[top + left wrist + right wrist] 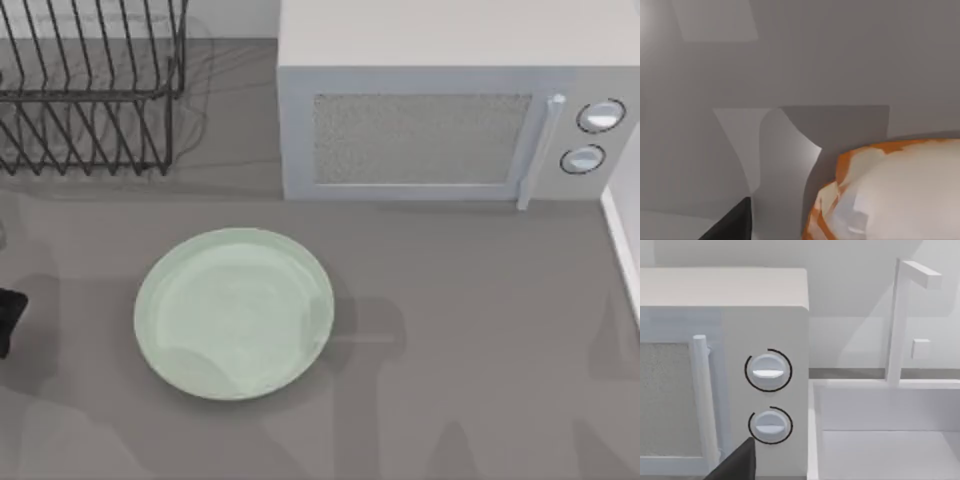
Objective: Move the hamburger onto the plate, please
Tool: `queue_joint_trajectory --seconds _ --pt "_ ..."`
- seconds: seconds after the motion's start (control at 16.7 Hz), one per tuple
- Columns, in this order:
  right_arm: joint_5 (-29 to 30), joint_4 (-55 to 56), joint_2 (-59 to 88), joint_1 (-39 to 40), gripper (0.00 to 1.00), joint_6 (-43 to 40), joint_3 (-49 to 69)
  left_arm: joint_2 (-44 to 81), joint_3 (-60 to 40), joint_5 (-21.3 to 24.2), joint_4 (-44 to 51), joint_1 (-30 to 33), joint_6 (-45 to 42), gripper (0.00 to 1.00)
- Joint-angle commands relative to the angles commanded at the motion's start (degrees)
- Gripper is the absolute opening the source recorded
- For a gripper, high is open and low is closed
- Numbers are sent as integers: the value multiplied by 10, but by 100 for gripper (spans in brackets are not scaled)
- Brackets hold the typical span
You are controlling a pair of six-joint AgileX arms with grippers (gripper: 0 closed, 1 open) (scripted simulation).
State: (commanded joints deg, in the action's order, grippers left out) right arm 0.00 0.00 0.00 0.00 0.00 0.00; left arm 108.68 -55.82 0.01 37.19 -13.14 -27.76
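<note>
The hamburger (890, 195), a pale bun with orange bits at its edge, sits very close in the left wrist view, above the grey table. A dark part of my left gripper (732, 225) shows just beside it, and whether it touches the hamburger cannot be told. In the top view my left gripper (8, 320) is a dark shape at the table's far left edge. The pale mint-green plate (160, 300) lies bare at the centre-left of the table, to the right of that gripper. A dark part of my right gripper (737, 462) faces the microwave's knobs.
A white microwave (420, 130) stands at the back right with its door shut and two knobs (768, 371). A black wire dish rack (90, 90) stands at the back left. A white sink (880, 440) with a tap lies right of the microwave.
</note>
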Motion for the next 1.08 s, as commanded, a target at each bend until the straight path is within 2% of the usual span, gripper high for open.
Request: queue_joint_trajectory --seconds 0.24,0.3,0.72,0.78,1.08 --pt "0 0 0 0 100 0 0 0 0 0 0 0 0 2" --pt "0 0 0 0 100 0 0 0 0 0 0 0 0 0" --pt "0 0 0 0 100 0 0 0 0 0 0 0 0 0" --pt "0 0 0 0 100 0 0 -36 -13 9 31 0 -1 0" --pt "0 0 0 0 100 0 0 -58 -58 9 100 0 -2 0"
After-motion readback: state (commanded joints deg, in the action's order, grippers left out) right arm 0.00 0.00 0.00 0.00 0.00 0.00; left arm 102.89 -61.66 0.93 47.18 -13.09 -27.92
